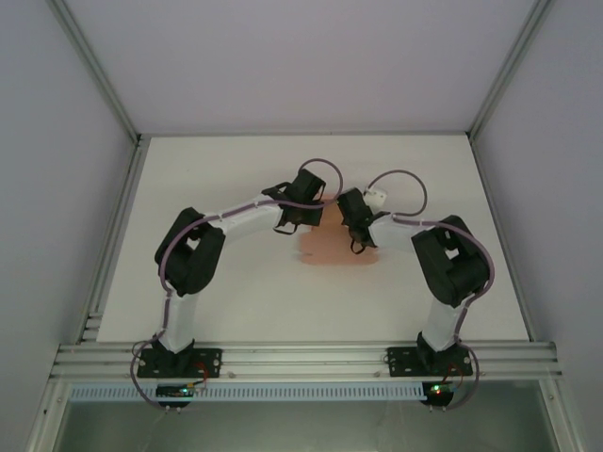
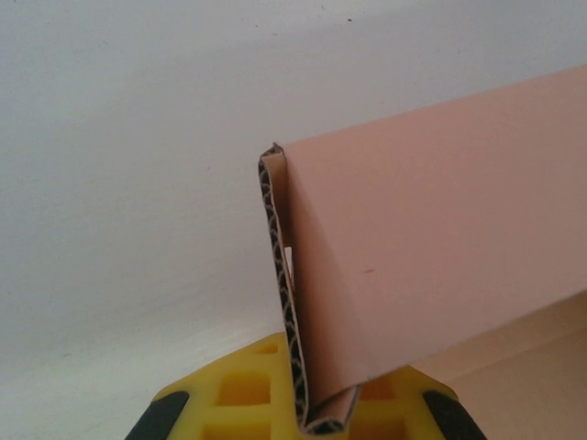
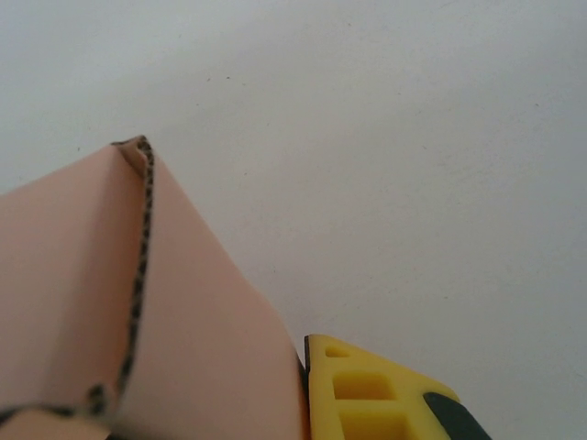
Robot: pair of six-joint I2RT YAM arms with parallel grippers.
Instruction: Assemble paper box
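Top external view, read left to right. The left arm (image 1: 193,259) rises from its base at the near left, elbows outward, then reaches right and far toward the middle of the white table (image 1: 236,292). The left gripper (image 1: 303,218) sits at the far left corner of the paper box (image 1: 339,250), a salmon-pink piece of card lying about midway between the two arms. The far part of the card is hidden under the two wrists, and the near part shows as a pale pink patch flat on the table. The right gripper (image 1: 359,237) comes down on the box's right side, near the left gripper, the two heads almost touching. The right arm (image 1: 452,264) mirrors the left, bent outward at the near right.

Left wrist view: the yellow fingers (image 2: 243,390) are pressed together on a folded-over wall of the box. The corrugated edge shows doubled between them. The wall stands up out of the jaws, its pink face spreading away to the right, with bare table behind.

Right wrist view: one yellow finger (image 3: 367,394) shows at lower right, its inner face against pink card. Its mate is hidden behind the card. The jaws are closed narrowly, pinching the box. A dark corrugated cut edge climbs to a corner at upper left.
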